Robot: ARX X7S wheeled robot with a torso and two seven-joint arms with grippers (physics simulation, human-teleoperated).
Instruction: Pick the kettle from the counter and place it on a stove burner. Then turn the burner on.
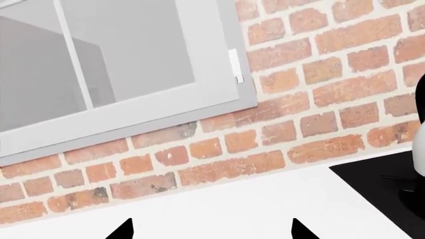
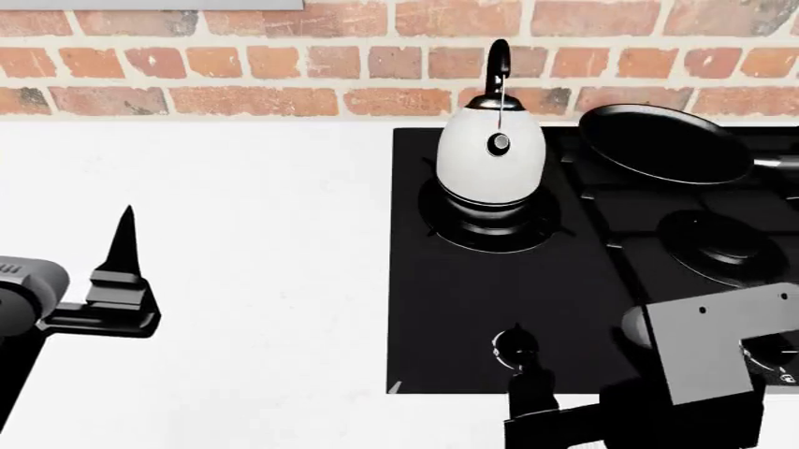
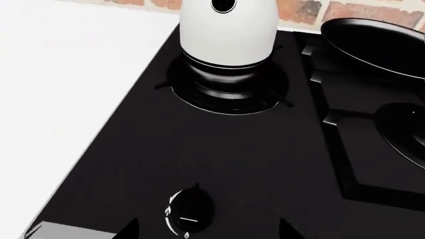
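The kettle (image 2: 492, 155) stands upright on the burner (image 2: 487, 220) at the hob's (image 2: 450, 309) back-left, its black base band seated in the burner's rings and its arched handle rising in front of the brick wall (image 2: 250, 65). Just to its right lies a pan (image 2: 661, 142), apart from the kettle.

The right claw (image 2: 534, 388) hangs low at the hob's front edge, well apart from the kettle and nearer the robot. It sits just beside a round knob (image 2: 515, 344) on the black glass. In the right wrist view that knob (image 3: 190, 208) lies between the two fingertips (image 3: 126, 230) (only their points show at the frame's edge), with a wide gap to either side, so the claw is spread and grips nothing. The kettle (image 3: 228, 31) fills the far end of that view, on its burner (image 3: 229, 87).

The left claw (image 2: 122, 245) hovers over the white counter (image 2: 238, 281), far to the left of the hob, also well apart from the kettle. Its two tips (image 1: 123, 230) stand wide apart in the left wrist view, empty, over the counter (image 1: 219, 209) and facing the wall and a grey window frame (image 1: 133, 112).
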